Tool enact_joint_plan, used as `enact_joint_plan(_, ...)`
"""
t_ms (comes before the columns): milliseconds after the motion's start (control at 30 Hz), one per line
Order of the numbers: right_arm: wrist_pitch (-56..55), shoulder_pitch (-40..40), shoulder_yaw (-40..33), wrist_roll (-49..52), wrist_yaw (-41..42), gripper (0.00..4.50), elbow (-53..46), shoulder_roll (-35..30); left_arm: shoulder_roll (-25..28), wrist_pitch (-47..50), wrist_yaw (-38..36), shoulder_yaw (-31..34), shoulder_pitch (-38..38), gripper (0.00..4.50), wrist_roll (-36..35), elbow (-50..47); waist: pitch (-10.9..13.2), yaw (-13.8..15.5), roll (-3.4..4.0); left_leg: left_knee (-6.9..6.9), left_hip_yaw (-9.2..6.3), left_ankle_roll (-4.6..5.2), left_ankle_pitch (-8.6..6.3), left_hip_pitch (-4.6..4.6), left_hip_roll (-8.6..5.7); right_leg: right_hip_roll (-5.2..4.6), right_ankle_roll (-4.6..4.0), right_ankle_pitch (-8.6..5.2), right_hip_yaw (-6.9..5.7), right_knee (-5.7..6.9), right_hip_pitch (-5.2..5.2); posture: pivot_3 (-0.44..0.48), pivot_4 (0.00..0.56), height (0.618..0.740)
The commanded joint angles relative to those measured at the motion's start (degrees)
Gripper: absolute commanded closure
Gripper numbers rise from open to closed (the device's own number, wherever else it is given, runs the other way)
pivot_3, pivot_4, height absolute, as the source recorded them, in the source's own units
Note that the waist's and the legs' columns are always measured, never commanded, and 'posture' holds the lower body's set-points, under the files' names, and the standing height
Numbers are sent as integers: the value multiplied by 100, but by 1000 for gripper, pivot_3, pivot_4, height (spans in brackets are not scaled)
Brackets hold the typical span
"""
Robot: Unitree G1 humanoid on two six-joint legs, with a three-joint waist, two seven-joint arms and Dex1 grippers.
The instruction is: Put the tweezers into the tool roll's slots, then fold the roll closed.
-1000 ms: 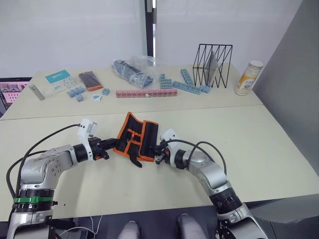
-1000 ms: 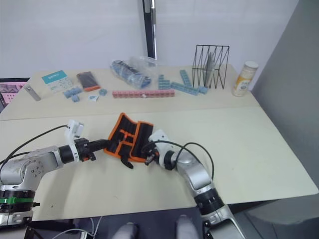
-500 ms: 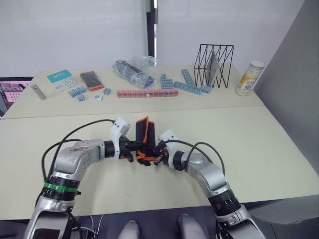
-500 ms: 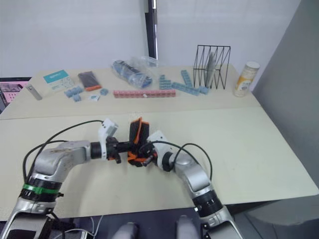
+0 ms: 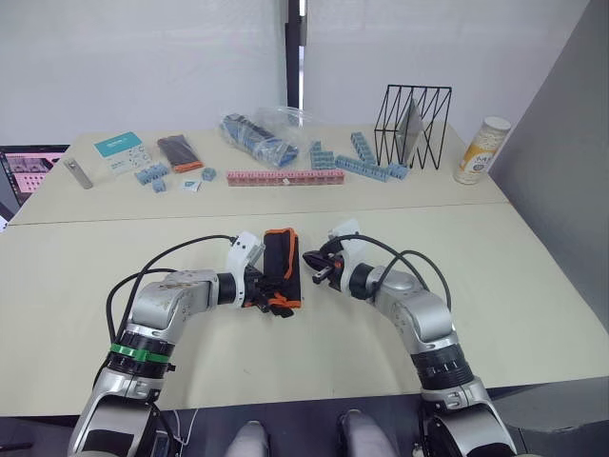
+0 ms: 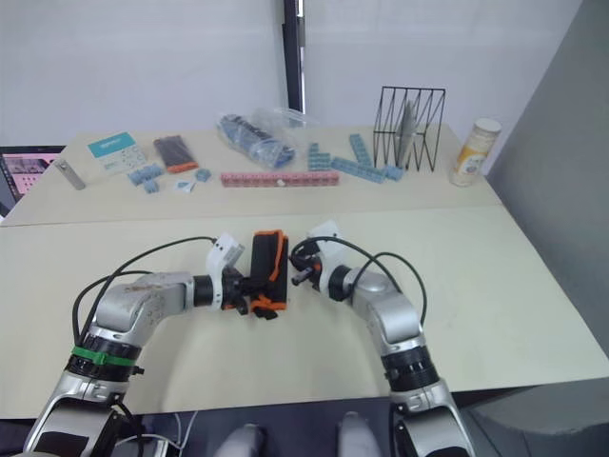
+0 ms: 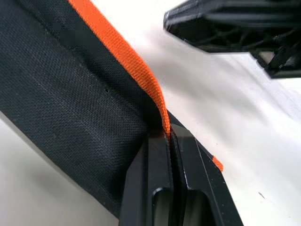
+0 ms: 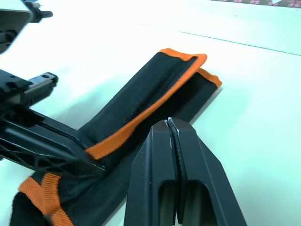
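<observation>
The tool roll (image 5: 282,259) lies folded into a narrow black strip with orange edging at the middle of the near table. My left gripper (image 5: 266,286) sits at its near left side, shut on the orange edge (image 7: 160,106) of the folded flap. Just to the right of the roll, my right gripper (image 5: 314,266) is shut with nothing between its fingers and is not touching the fabric (image 8: 155,89). The tweezers and the slots are hidden inside the folded roll.
On the far table stand a black wire rack (image 5: 412,112) and a yellow can (image 5: 481,149). A pink brick strip (image 5: 284,177), blue bricks (image 5: 366,162), a plastic bag (image 5: 257,133) and a small black-and-orange box (image 5: 177,152) lie there too.
My left gripper has swung the roll's left flap over to the right, folding the open roll into a narrow strip. My right gripper has come off the roll's right edge.
</observation>
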Motion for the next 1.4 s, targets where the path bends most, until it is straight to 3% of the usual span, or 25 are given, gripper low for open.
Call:
enact_joint_plan(33,-334,-388,147,-15,95,4500,106,115,11,-51,-36,-285,40,4478,261,107,0,0,0,2,0,0,0,0,-1,0,0,0,0,0,1,0,150,737)
enact_joint_plan(233,-1096,-1107,500,-542,229,4500,1844,77,39,-52,22,-477,85,4478,540,155,0,13,0,8,2,-5,3,12,-2,0,6,5,2,0,13,0,150,737)
enact_joint_plan(467,-1032,-1310,627,-879,237,4500,2988,116,-42,-73,81,-433,75,4478,637,192,-5,-1,3,5,4,-4,3,26,-3,1,7,5,10,2,24,0,150,737)
enact_joint_plan(633,-1108,-1247,688,-944,377,4500,3212,122,221,-109,-247,-150,210,2986,394,-268,-5,-26,3,-3,5,-5,2,94,-3,1,6,2,10,-5,94,0,150,737)
enact_joint_plan(833,-1140,-1261,668,-963,385,4500,3273,191,927,-146,-1203,537,390,1033,-369,-828,-5,-140,3,-12,3,-5,2,95,4,7,0,-2,11,-1,84,0,150,737)
enact_joint_plan(967,-1132,-1269,681,-968,397,4500,3235,234,1294,-469,-1864,756,440,1033,-553,-537,-4,-166,4,-12,3,-5,2,88,2,5,0,-3,11,-4,80,0,150,737)
enact_joint_plan(1067,-1118,-1228,716,-983,399,4500,3170,270,1200,-1023,-2024,700,324,1823,-343,-61,-4,-166,4,-12,4,-5,2,90,2,4,-1,-3,11,-4,80,0,150,737)
enact_joint_plan(1300,-1001,-1118,777,-1061,416,4500,2939,340,463,-1959,-1983,301,44,4183,95,483,-3,-166,3,-13,4,-5,2,86,2,5,0,-3,11,-6,79,0,150,737)
enact_joint_plan(1400,-918,-1054,836,-1106,421,4500,2779,361,253,-2466,-1989,-81,115,4456,554,925,-4,-176,3,-24,7,-4,2,89,2,6,0,-3,17,-10,77,0,150,737)
